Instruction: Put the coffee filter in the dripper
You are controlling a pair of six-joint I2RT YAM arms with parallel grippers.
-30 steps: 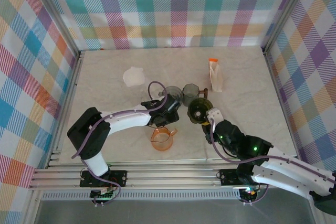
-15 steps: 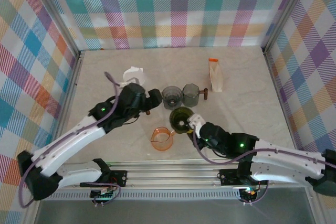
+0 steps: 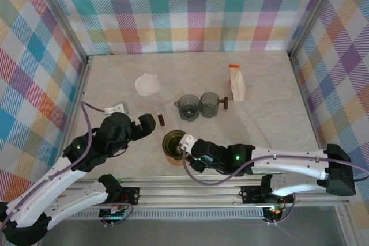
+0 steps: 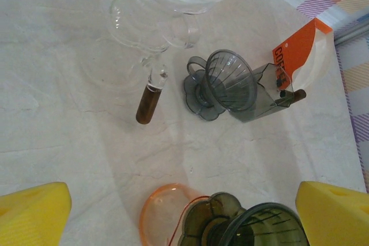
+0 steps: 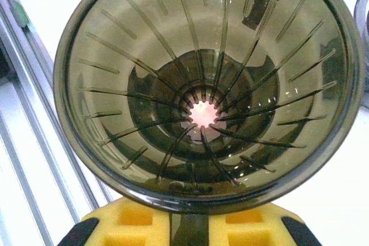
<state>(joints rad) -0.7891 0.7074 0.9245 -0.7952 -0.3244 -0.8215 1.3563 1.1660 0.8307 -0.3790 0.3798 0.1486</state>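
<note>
Right wrist: dripper (image 5: 207,84) clamped in tool (image 5: 187,226).

Top external: fixed, high behind the arm bases, facing down over the whole table (image 3: 271,119).
Left wrist: lower, near, angled down and forward across the table's middle.
Right wrist: very close, facing straight into the dripper (image 5: 207,84).
Shared by top and left wrist: dripper, orange cup (image 4: 161,217), bag (image 4: 300,56).

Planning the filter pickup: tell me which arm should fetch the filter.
Left. The left gripper is open, empty and nearer the filter; the right gripper is holding the dripper over the orange cup.
</note>
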